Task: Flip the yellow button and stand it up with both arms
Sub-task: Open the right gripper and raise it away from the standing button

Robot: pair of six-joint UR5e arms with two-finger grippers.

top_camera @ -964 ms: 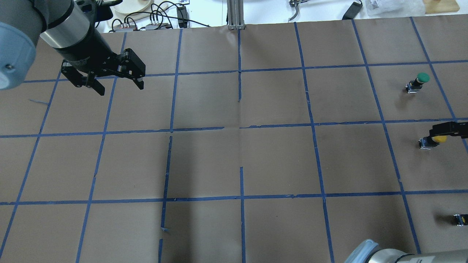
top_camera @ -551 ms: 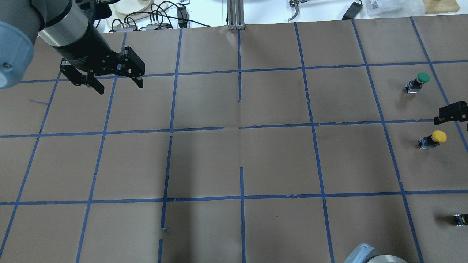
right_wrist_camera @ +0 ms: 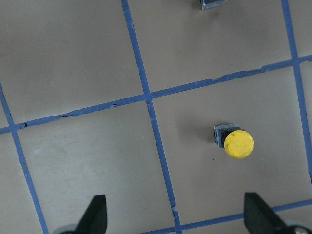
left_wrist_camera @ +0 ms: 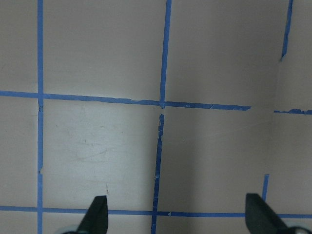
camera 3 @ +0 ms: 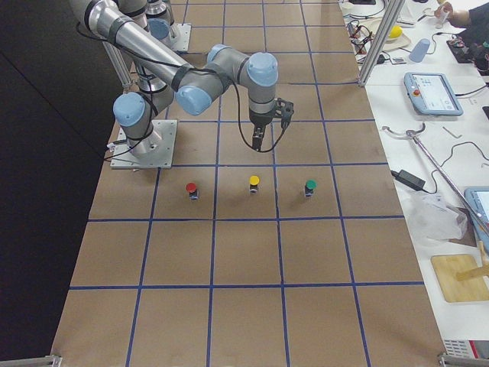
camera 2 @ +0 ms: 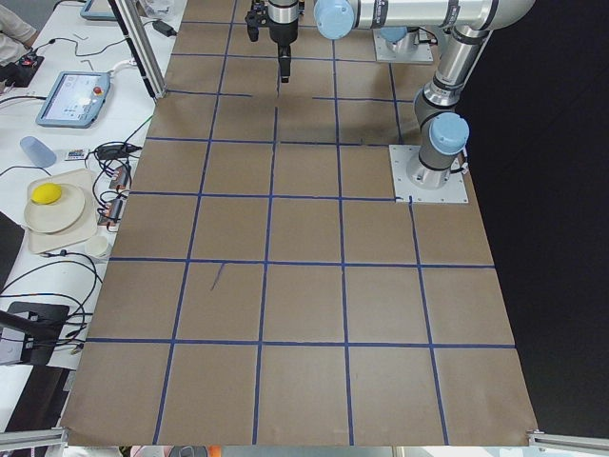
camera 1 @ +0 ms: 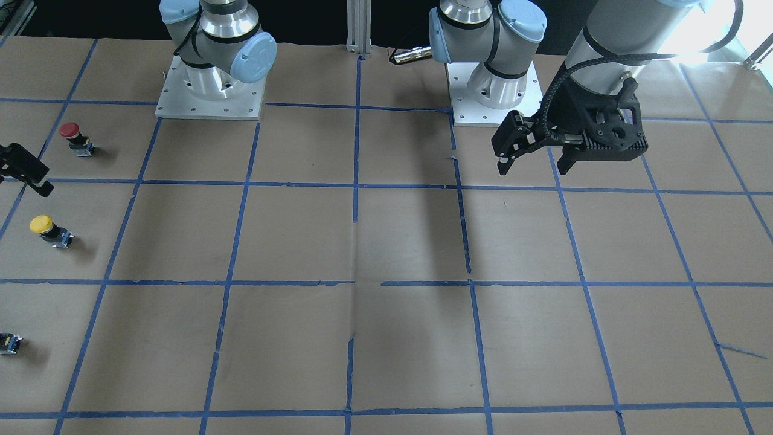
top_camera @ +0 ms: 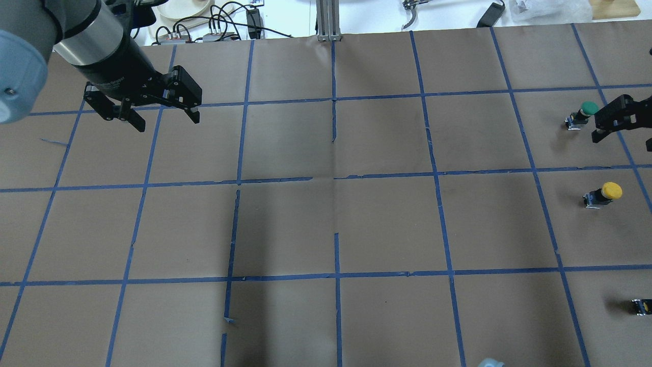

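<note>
Looks about done with the yellow button (top_camera: 603, 193): set cap up on its dark base, at 3 o'clock on the table (top_camera: 333, 224) (no lean to be seen). Maybe only pulling away left to do. Nothing held in the right gripper (right_wrist_camera: 176, 214), at 1 o'clock from it, fingers wide apart. Same with the left gripper (top_camera: 167, 122), far off at 10 o'clock. Underneath, brown paper with blue tape (top_camera: 285, 180) squares. Cables (top_camera: 224, 23) on the bench behind.
</note>
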